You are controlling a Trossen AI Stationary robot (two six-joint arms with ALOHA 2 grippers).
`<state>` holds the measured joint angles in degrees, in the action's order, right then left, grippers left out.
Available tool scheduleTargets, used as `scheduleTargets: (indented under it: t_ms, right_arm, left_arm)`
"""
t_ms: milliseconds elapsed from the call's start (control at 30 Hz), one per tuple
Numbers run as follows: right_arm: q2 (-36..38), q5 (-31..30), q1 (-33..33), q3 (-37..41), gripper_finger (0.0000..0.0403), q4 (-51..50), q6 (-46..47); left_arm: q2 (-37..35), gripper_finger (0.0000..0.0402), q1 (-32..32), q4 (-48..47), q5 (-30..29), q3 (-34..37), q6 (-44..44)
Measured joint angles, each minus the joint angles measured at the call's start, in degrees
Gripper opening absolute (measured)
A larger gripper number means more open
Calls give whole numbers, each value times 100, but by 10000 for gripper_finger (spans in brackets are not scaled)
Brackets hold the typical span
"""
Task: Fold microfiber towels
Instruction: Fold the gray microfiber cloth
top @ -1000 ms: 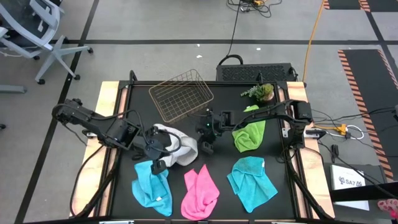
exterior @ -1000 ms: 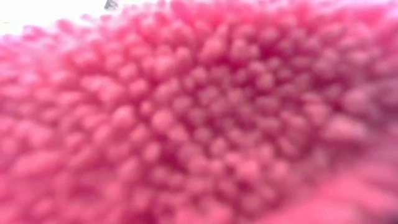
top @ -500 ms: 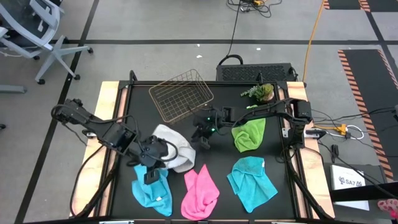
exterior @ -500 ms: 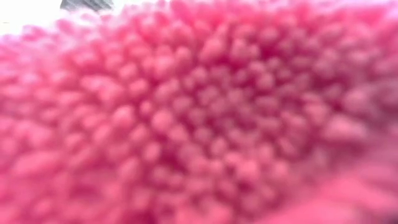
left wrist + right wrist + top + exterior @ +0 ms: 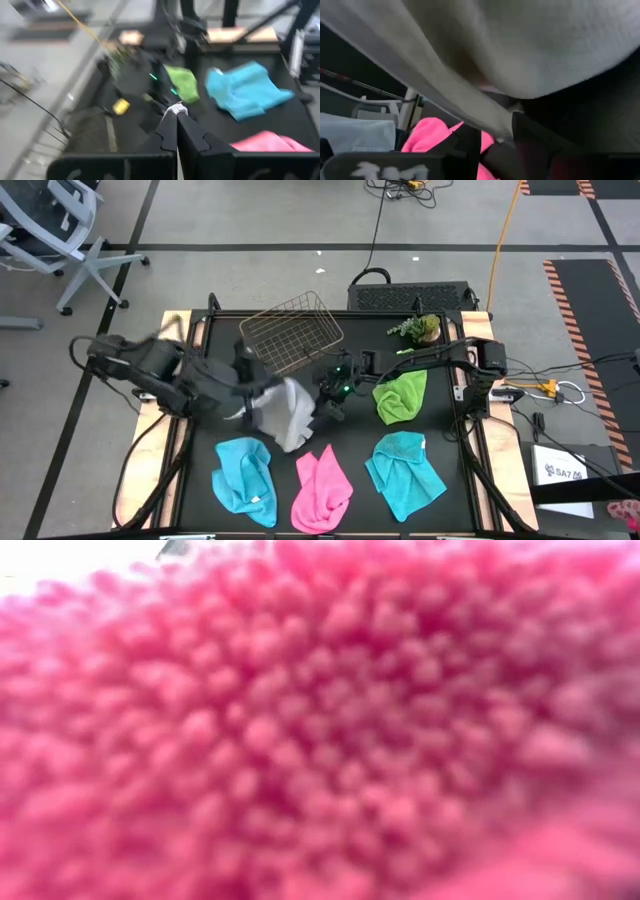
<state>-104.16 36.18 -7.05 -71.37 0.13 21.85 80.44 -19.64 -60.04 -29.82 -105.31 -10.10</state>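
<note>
A white-grey towel (image 5: pixel 285 415) hangs above the middle of the black table, stretched between my two grippers. My left gripper (image 5: pixel 246 384), raised at its left end, is shut on it. My right gripper (image 5: pixel 326 408) is still partly open around its right edge, lower down. Four other towels lie flat on the table: cyan (image 5: pixel 245 480), pink (image 5: pixel 322 485) and cyan (image 5: pixel 405 475) along the near side, and lime green (image 5: pixel 400 395) at the right. The pink towel (image 5: pixel 320 720) fills the low view. My left gripper pinches a small tip of the towel's corner (image 5: pixel 175 107) between its two shut fingertips (image 5: pixel 170 131). That end is lifted clear, and the cloth hangs away below it. My right gripper has the towel's lower edge (image 5: pixel 496 131) between its fingers (image 5: pixel 470 142), coming from the table's right. The cloth rises from there over the camera and hides how many layers are caught.
A copper wire basket (image 5: pixel 292 332) stands tilted at the far side, just behind the raised towel. A small green plant (image 5: pixel 418 328) sits at the far right. Bare black table shows under the hanging towel and between the flat towels.
My left gripper has risen quickly from near the cyan towel, gone toward the far edge and rolled, drawing the white-grey towel's corner up. The towel, which lay crumpled on the table, now hangs lifted between both grippers. My right gripper has risen slightly and tipped.
</note>
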Motion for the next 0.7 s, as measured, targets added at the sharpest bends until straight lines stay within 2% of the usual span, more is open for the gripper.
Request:
scheduleTargets:
  t_ms: [200, 500, 600, 700]
  right_arm:
    - [197, -175, 46, -2, 103, -10, -46]
    - [201, -151, 40, -2, 99, -44, -240]
    - [208, -74, 42, -2, 71, -221, -186]
    - [316, 0, 42, 0, 16, -780, -456]
  left_arm:
    - [-4, 0, 128, -13, -350, -772, 795]
    - [0, 0, 125, -179, -344, -875, 998]
    - [0, 0, 125, -356, -343, -875, 887]
    - [0, 0, 125, -493, -339, -875, 751]
